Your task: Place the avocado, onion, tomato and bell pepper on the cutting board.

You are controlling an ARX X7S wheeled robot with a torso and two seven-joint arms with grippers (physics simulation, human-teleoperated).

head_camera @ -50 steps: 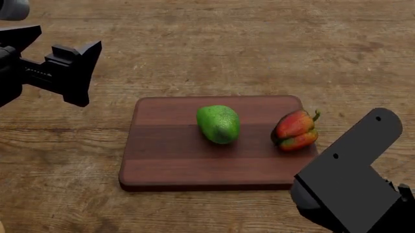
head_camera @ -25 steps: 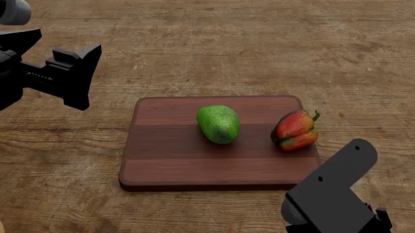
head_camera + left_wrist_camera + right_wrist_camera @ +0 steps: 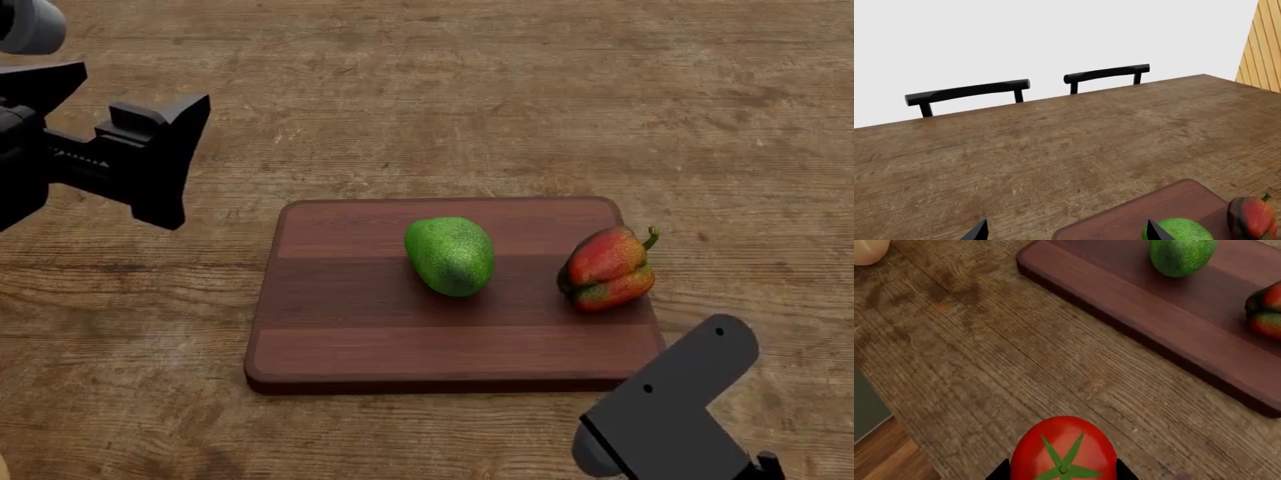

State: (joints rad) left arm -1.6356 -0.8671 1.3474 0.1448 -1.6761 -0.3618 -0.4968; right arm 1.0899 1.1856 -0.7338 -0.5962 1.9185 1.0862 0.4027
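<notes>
Cutting board [image 3: 360, 340]: lying flat on the wooden counter [image 3: 534, 100], long side across the head view; bearing two of the four items, with bare wood remaining toward its left end and near edge.

Avocado [image 3: 450, 255]: resting near the board's middle, apart from the pepper.

Bell pepper [image 3: 609, 269]: sitting at the board's right end, close to the edge, stem pointing away from the robot.

Tomato [image 3: 1063, 450]: standing calyx-up on the counter, off the board on its near side; showing only in the right wrist view, directly under that camera.

Onion [image 3: 869, 250]: showing as a pale rounded edge at a corner of the right wrist view, on the counter, well apart from the board.

Right end effector [image 3: 1063, 471]: fingertips showing on either side of the tomato, just beside its skin; jaws spread wide enough to straddle it. Whether they are pressing on it cannot be told. Judged to be lining up for a pick.

Left end effector [image 3: 154, 160]: hovering above the counter to the board's left, jaws apart and carrying nothing; apparently waiting clear of the work area.

Two chair backs [image 3: 967, 92] standing beyond the counter's far edge.
</notes>
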